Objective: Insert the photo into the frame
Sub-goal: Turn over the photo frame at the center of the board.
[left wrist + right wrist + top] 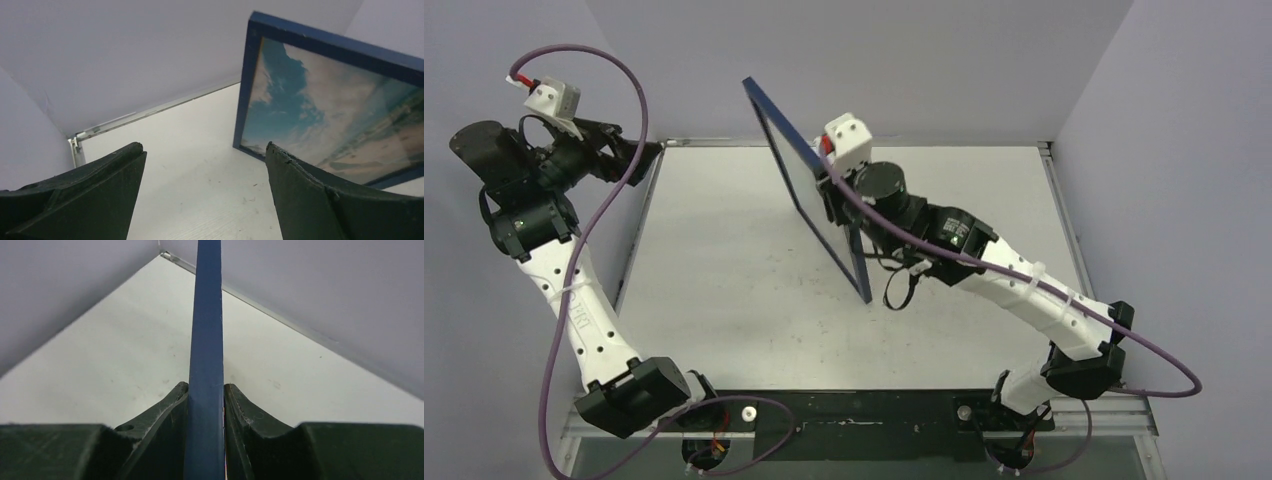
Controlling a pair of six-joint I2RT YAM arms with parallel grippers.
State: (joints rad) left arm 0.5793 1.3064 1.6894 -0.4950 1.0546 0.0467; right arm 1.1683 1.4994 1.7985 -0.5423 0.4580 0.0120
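Fingers [165, 415] of the right gripper [205, 390] clamp the frame [206, 315] by its thin blue edge, upright at centre of the top view, the photo [320, 110] showing inside. Upper left, the left gripper [202, 160] gapes empty. Rigid, light, probably slick: hold the rim

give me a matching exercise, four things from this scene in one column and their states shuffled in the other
Things:
1. frame
2. photo
3. left end effector
4. right end effector

States:
a. open, holding nothing
b. upright, dark blue border
c. shut on the frame's edge
d. sky and sand, showing inside the frame

Pairs: 1-b, 2-d, 3-a, 4-c
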